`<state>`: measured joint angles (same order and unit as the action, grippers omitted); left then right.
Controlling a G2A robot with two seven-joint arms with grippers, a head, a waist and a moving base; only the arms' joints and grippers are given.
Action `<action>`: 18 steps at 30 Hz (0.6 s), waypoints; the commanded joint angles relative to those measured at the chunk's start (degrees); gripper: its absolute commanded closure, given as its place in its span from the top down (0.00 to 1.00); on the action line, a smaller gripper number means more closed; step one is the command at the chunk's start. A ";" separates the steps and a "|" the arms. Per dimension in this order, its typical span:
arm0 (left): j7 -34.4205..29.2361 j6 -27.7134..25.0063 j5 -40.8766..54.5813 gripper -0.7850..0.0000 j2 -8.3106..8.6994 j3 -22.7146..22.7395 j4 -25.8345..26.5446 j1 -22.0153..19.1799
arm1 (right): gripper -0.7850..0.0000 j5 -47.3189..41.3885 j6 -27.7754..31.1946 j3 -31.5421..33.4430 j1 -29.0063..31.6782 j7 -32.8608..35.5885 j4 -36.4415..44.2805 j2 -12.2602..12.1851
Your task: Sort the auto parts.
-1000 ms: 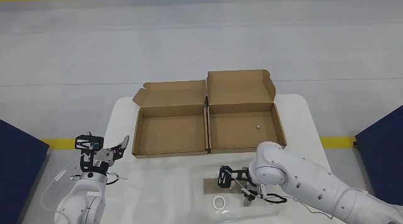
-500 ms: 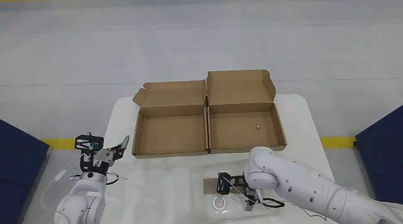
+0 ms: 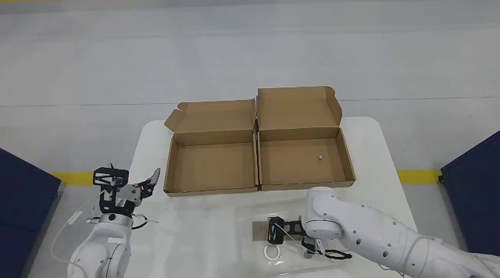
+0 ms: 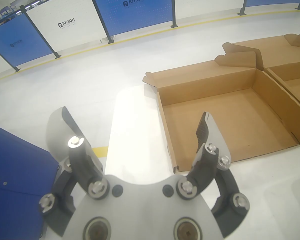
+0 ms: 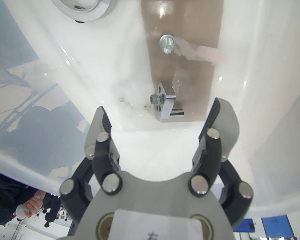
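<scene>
Right gripper [image 5: 159,112], jaws spread wide, hovers above the small silver metal bracket [image 5: 165,106] lying on the brown strip [image 5: 190,13] in the white tray [image 5: 252,51]: close off-centre and you may skid it into the wall

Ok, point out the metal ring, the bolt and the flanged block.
metal ring [image 5: 100,8], right wrist view, on its outer band
bolt [image 5: 167,42], right wrist view, on its wide end
flanged block [image 5: 163,106], right wrist view, on its flat plate

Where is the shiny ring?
In the right wrist view the ring lies beside the brown strip, beyond the bolt from the right claw.
</scene>
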<state>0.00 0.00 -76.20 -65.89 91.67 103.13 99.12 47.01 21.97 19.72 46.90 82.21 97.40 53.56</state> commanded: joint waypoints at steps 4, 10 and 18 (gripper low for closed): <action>0.00 0.00 0.00 1.00 0.00 0.00 0.00 0.00 | 0.41 0.28 0.29 -0.40 0.02 -0.20 -0.48 0.35; 0.00 0.00 0.00 1.00 0.00 0.00 0.00 0.00 | 0.42 1.63 0.13 -0.30 0.11 -0.59 -0.53 0.78; 0.00 0.00 0.00 1.00 0.00 0.00 0.00 0.00 | 0.41 3.11 -0.05 -0.43 0.59 -0.96 -0.32 1.42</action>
<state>0.00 0.00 -76.20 -65.89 91.67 103.13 99.12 50.04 21.86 19.34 47.48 81.19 97.16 54.90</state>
